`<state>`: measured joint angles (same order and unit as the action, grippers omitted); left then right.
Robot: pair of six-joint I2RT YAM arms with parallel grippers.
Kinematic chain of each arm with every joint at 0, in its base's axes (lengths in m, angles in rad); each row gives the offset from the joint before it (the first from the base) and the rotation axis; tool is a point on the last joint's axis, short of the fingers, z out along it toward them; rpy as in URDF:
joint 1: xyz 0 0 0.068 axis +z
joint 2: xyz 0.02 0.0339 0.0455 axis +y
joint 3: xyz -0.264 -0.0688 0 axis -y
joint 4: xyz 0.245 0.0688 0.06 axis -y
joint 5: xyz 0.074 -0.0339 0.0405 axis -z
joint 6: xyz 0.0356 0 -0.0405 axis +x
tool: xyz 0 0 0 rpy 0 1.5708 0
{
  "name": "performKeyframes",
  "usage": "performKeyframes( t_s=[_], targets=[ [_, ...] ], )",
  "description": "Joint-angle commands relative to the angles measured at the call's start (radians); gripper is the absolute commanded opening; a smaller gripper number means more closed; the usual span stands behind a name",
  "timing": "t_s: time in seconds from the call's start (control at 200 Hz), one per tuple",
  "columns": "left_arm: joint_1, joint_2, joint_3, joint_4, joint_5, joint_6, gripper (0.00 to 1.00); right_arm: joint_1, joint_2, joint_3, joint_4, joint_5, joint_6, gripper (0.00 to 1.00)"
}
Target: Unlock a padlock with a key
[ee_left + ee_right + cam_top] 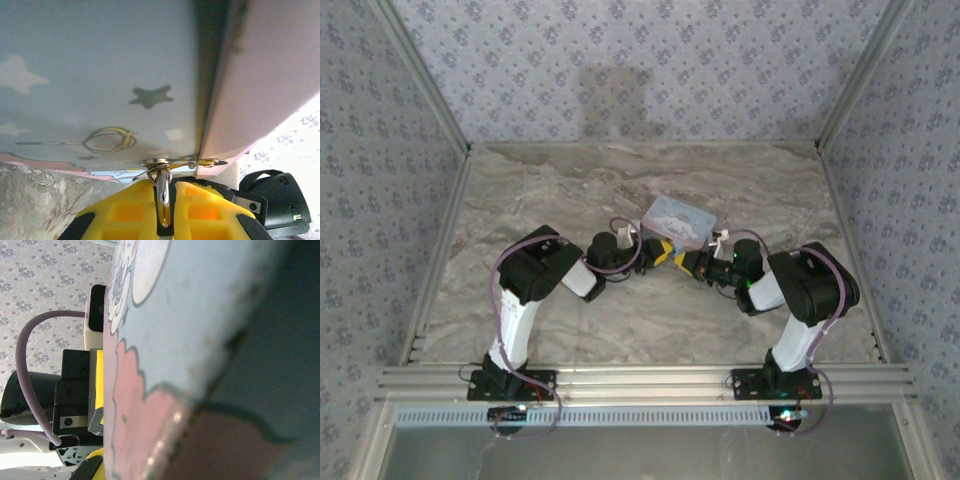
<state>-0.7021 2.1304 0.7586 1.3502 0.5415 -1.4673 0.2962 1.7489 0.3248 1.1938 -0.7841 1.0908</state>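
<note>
— Where do the arms stand?

— In the top view both reach in towards the middle of the frame. The left gripper (662, 251) and the right gripper (688, 262) meet tip to tip just below the near edge of a light-blue tin (680, 221), which lies on the marble table (570, 190).

— Is the left one gripping anything?

— Yes. In the left wrist view its yellow fingers (125, 212), at the bottom centre, are closed on a silver metal loop (163, 190) that stands upright between them. Just above the loop, a flat silver ring (156, 162) and a small hook (209, 162) lie against the lower edge of the tin. The tin's printed face, with a dark star (150, 96) on it, spreads across the upper left.

— And the right one?

— Its jaws are closed. What they pinch, if anything, I cannot tell. The right wrist view sits close against the tin's blue and pink side, which is blurred, with the other arm's black housing (70, 390) and a purple cable (25, 355) at the left edge.

— The padlock?

— I cannot tell where it sits. From above, the spot where the fingertips meet is too small to read. I also cannot say whether the silver loop is a shackle or part of a key ring.
</note>
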Motion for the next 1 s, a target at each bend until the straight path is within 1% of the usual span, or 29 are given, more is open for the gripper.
performKeyframes(
  t_s=[0.0,0.27,0.44,0.535,0.67,0.76,0.909,0.994],
  targets=[
    [-0.02,0.001,0.027,0.056,0.074,0.001,0.0,-0.013,0.027,0.041,0.04,0.008,0.002,0.0],
    [-0.02,0.0,0.027,0.058,0.077,0.004,0.0,-0.031,0.05,0.047,0.081,0.017,0.042,0.0],
    [-0.021,0.0,0.031,0.057,0.08,0.007,0.0,-0.052,0.085,0.053,0.159,-0.007,0.133,0.0],
    [-0.022,-0.001,0.033,0.058,0.08,0.007,0.0,-0.056,0.097,0.07,0.153,-0.023,0.171,0.0],
    [-0.021,-0.003,0.036,0.058,0.082,0.006,0.0,-0.053,0.063,0.075,0.034,-0.016,0.115,0.0],
    [-0.021,-0.004,0.033,0.059,0.081,0.005,0.0,-0.072,0.062,0.062,0.064,-0.013,0.132,0.0],
    [-0.023,-0.005,0.035,0.058,0.083,0.004,0.0,-0.08,0.06,0.067,0.017,0.003,0.104,0.0],
    [-0.023,-0.012,0.032,0.058,0.08,0.007,0.0,-0.082,0.072,0.067,0.044,0.002,0.116,0.0]
  ],
)
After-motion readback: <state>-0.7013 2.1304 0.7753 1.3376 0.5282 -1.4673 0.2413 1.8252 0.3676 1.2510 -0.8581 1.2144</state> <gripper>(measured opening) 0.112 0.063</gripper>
